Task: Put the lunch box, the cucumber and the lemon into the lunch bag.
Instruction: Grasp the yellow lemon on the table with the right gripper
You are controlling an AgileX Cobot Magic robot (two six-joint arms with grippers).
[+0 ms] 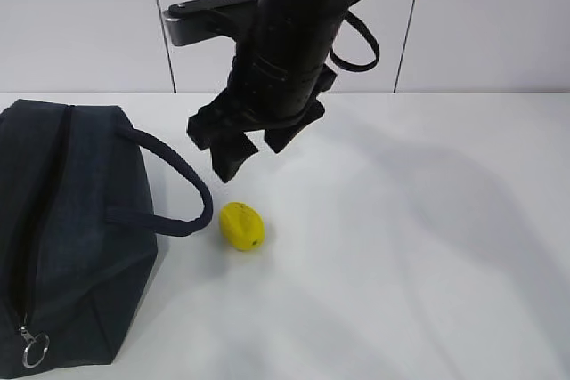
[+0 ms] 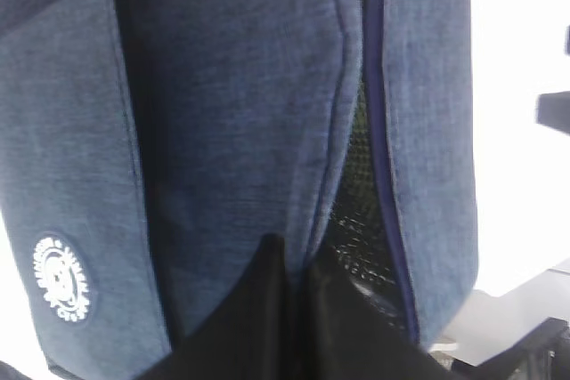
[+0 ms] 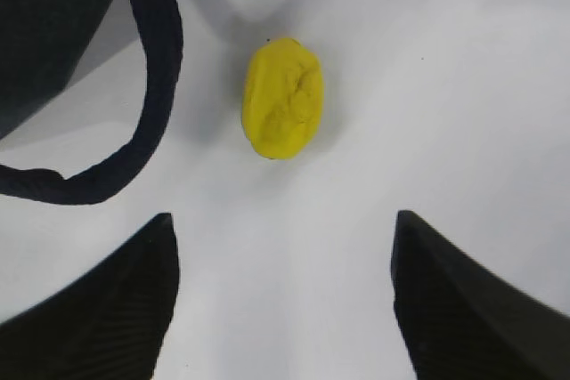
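Note:
The dark navy lunch bag [image 1: 71,220] lies at the left of the white table, its zipper slit running along the top. The yellow lemon [image 1: 241,226] rests on the table just right of the bag's handle [image 1: 178,184]. My right gripper [image 1: 249,156] hangs open above the lemon, apart from it; in the right wrist view the lemon [image 3: 282,98] lies ahead of the gripper [image 3: 283,216]. My left gripper [image 2: 294,251] is shut on the fabric edge of the lunch bag [image 2: 232,113] beside its opening. The lunch box and the cucumber are out of view.
A silver ring pull [image 1: 34,349] hangs at the bag's near end. The handle loop [image 3: 151,86] curls close to the lemon's left side. Bare white table [image 1: 401,264] stretches to the right, with a grey panelled wall behind.

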